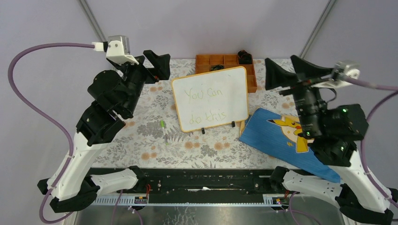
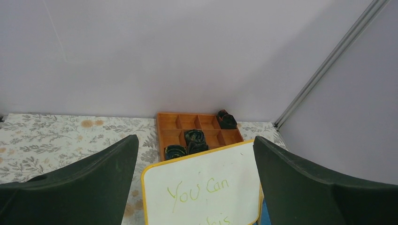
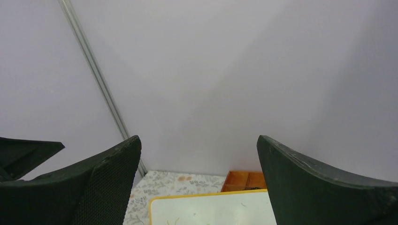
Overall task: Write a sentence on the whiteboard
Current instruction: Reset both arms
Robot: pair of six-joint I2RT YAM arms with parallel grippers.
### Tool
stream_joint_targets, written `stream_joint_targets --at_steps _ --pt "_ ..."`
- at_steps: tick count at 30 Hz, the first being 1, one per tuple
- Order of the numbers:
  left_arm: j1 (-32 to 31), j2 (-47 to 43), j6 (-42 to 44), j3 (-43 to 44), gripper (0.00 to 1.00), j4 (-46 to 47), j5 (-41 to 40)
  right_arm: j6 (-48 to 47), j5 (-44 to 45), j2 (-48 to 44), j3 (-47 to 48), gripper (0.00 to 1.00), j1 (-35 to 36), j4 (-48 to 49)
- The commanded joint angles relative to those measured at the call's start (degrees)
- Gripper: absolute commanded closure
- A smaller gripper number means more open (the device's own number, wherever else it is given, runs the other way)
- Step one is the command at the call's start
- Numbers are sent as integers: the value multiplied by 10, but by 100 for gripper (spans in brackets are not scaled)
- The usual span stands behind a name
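Between left pincer (image 1: 149,65) and right pincer (image 1: 281,68) (both agape) sits the whiteboard (image 1: 211,99).

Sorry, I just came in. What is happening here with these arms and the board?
Two robot arms stand at a table, one on each side of the whiteboard. The left gripper and the right gripper are both open, raised, and hold nothing. The sentence "You can do this" is on the board in faint green, so the writing looks done. A small green thing, maybe the pen, lies on the table left of the board.
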Motion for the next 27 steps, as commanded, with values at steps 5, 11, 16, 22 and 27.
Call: stream_joint_targets --at_steps 5,11,16,22,27 --pt "-5 -22 14 -8 1 63 -6 -24 -7 -75 -112 0 -2 105" --pt "-5 -19 19 -15 1 76 -20 -33 5 -82 -122 0 -2 105" --pt "-5 -26 22 -29 1 87 -15 -43 8 -75 -121 0 -2 111" --pt "-5 -24 15 -39 1 77 -20 -41 25 -67 -145 0 -2 125" --pt "-5 -23 -1 -43 1 69 -24 -28 29 -59 -150 0 -2 118"
